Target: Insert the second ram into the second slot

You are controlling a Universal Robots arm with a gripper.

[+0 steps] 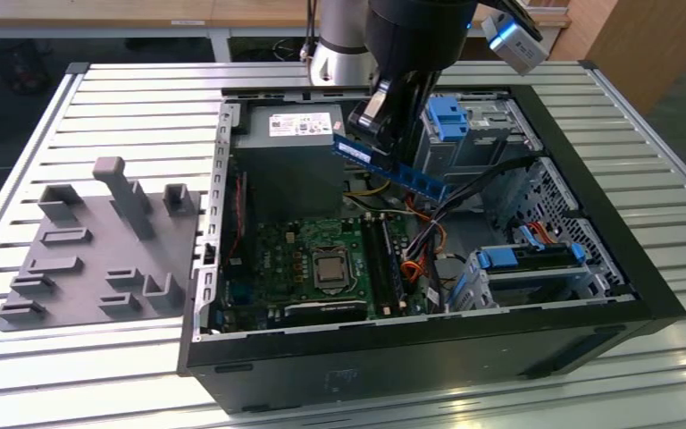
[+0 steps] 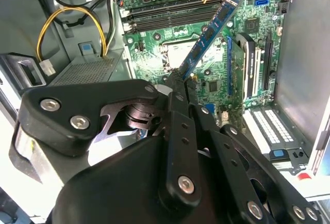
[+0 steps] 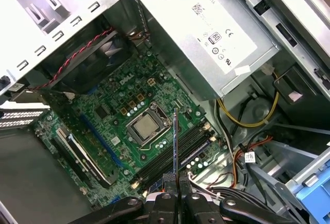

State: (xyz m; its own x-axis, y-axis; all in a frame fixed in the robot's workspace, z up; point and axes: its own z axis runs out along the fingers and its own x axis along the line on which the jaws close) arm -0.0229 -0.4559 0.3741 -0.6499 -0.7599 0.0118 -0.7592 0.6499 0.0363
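My gripper point(image 1: 373, 134) is shut on the second ram point(image 1: 393, 168), a long thin blue board held near its middle. It hangs tilted in the air above the open computer case, over the motherboard point(image 1: 283, 259). In the second wrist view the ram point(image 2: 209, 33) reaches out from the black fingers point(image 2: 178, 97) towards the dark memory slots point(image 2: 170, 15). The first wrist view shows the ram point(image 3: 176, 136) edge-on, a thin line rising from the gripper point(image 3: 176, 178) over the slots point(image 3: 167, 159) beside the processor socket point(image 3: 146, 125). The ram is clear of the slots. I cannot tell which one is the second slot.
A grey power supply point(image 1: 289, 134) sits at the back of the case, close to the gripper. Light-blue drive-bay clips point(image 1: 448, 116) and coloured cables point(image 1: 421, 259) lie on the exterior view's right. The black case wall point(image 1: 439, 349) rings the board. A grey fixture plate point(image 1: 93, 250) stands outside.
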